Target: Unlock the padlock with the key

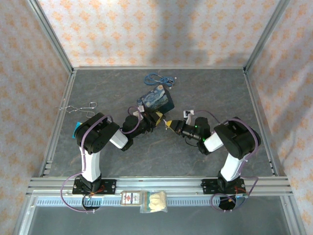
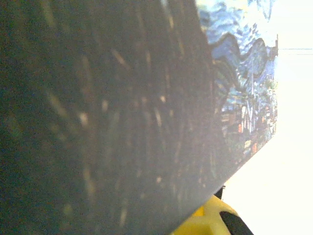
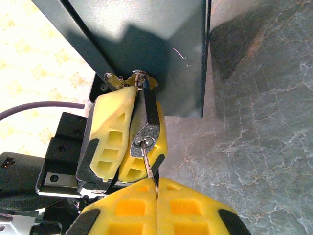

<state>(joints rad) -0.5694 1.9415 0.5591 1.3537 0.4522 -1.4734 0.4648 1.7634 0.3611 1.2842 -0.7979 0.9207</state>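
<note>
Lock check: key (image 3: 149, 169) tip in padlock (image 3: 145, 125) keyway.
Closed right gripper (image 3: 156, 186) pinches key; left gripper (image 3: 136, 143) clamps padlock body, shackle at tin (image 3: 146, 49) hasp.

painted tin (image 1: 155, 99) mid-table | blue cable (image 1: 159, 78) coiled beyond it | wire tongs (image 1: 78, 107) near left wall

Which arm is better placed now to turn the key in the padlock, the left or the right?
Right. The right gripper is shut on the key, whose tip sits in the keyhole of the padlock. The left gripper clamps the padlock body, so it should only brace.
</note>
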